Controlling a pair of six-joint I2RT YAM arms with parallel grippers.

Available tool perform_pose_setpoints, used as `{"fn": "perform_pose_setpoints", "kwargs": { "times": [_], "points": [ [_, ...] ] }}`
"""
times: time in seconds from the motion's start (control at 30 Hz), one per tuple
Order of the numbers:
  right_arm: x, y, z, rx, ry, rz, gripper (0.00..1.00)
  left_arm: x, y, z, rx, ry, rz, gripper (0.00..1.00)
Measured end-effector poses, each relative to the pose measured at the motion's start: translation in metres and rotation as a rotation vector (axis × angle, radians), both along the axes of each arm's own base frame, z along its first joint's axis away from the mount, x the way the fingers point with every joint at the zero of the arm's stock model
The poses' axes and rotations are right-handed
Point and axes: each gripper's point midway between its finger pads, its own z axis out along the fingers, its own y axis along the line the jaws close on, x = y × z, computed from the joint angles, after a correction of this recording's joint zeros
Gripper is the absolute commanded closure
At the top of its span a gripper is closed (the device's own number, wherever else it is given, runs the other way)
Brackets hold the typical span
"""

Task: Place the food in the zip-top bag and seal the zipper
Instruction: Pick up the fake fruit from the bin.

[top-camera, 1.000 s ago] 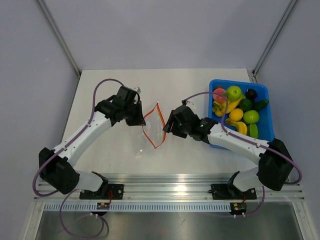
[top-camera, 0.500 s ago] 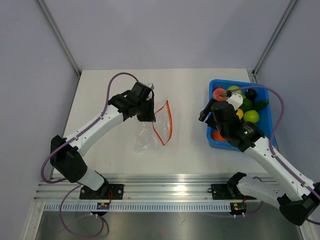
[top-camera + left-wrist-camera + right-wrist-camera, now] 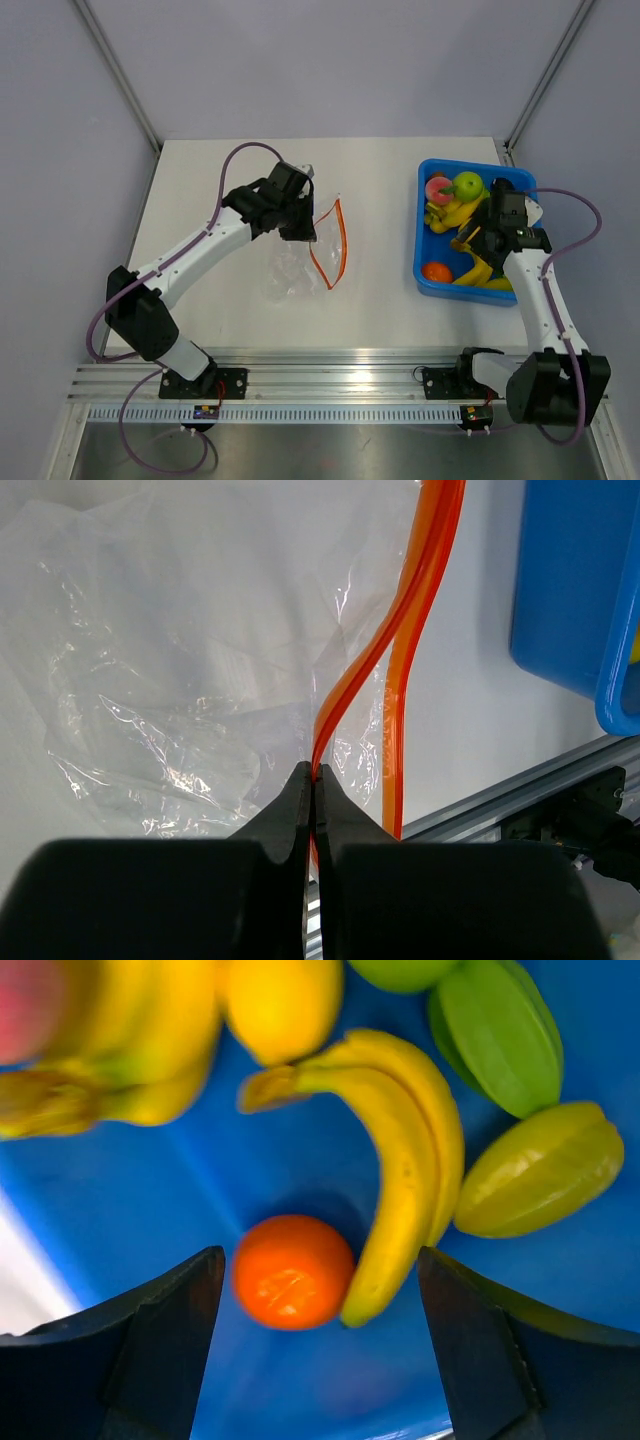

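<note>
The clear zip-top bag (image 3: 292, 270) lies crinkled on the table, its mouth standing open. My left gripper (image 3: 302, 226) is shut on one lip of the orange-red zipper (image 3: 338, 240). In the left wrist view the pads (image 3: 300, 800) pinch one strip (image 3: 345, 685), and the other strip (image 3: 398, 720) hangs apart from it. My right gripper (image 3: 478, 250) is open and empty, low over the blue bin (image 3: 425, 235). In the right wrist view (image 3: 320, 1260) it hangs above a yellow banana bunch (image 3: 405, 1190) and an orange ball (image 3: 293, 1272). More bananas (image 3: 452, 212) and the pink-red peach (image 3: 437, 186) lie in the bin.
The bin also holds a green apple (image 3: 467, 185), a yellow lemon-like fruit (image 3: 280, 1000) and green star-shaped fruits (image 3: 500, 1030). The bin's near corner shows in the left wrist view (image 3: 570, 580). A metal rail (image 3: 330, 380) runs along the table's near edge.
My right arm has swung away from the bag to over the blue bin, gripper open. My left gripper has carried the zipper lip a little right and farther back.
</note>
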Motion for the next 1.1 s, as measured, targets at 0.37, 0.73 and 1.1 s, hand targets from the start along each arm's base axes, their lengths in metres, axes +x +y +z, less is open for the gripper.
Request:
{"fn": "perform_pose_setpoints", "kwargs": {
  "times": [0.37, 0.73, 1.1],
  "points": [
    [0.001, -0.020, -0.071, 0.038, 0.253, -0.005, 0.13, 0.000, -0.002, 0.001, -0.001, -0.011, -0.030, 1.00],
    [0.007, -0.032, -0.098, -0.021, 0.367, 0.030, 0.14, -0.008, -0.001, -0.009, 0.011, 0.010, -0.074, 1.00],
    [0.005, -0.033, -0.104, -0.027, 0.379, 0.032, 0.67, -0.019, -0.003, -0.024, 0.004, 0.052, -0.110, 1.00]
  ]
}}
